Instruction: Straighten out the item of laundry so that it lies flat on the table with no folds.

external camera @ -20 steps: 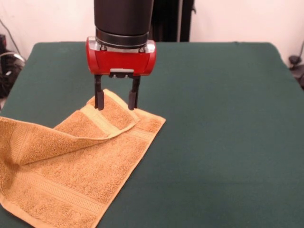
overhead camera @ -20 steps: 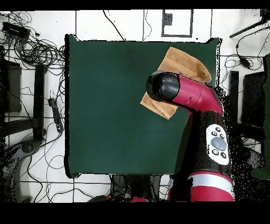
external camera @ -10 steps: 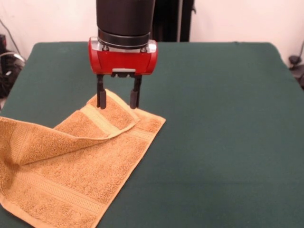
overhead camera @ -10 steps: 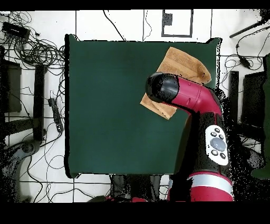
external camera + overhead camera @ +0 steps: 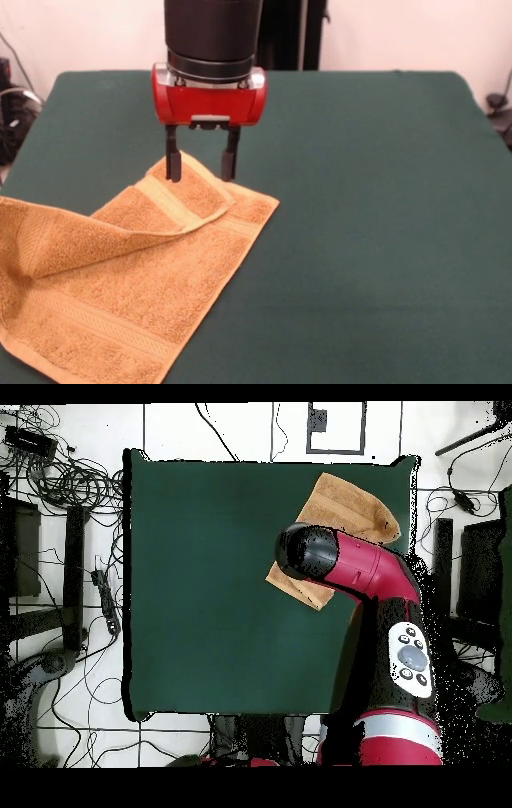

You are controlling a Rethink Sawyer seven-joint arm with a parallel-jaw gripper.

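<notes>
The golden-orange towel (image 5: pixel 136 272) lies at the near left of the dark green table (image 5: pixel 368 208) in the front view. One corner is folded over onto the rest, making a flap whose tip reaches toward the far corner. Part of the towel lies near the table's left edge. My gripper (image 5: pixel 202 166) hovers open just above the tip of the folded flap, holding nothing; one fingertip (image 5: pixel 174 170) is over the flap's far edge. In the overhead view the towel (image 5: pixel 345 509) sits near the table's top right corner, and the arm (image 5: pixel 340 564) hides my gripper.
Cables and equipment (image 5: pixel 60 474) lie on the floor left of the table in the overhead view. A dark stand (image 5: pixel 292 32) rises behind the table's far edge in the front view.
My gripper has shifted a little to the right in the front view, staying open. The towel has not moved.
</notes>
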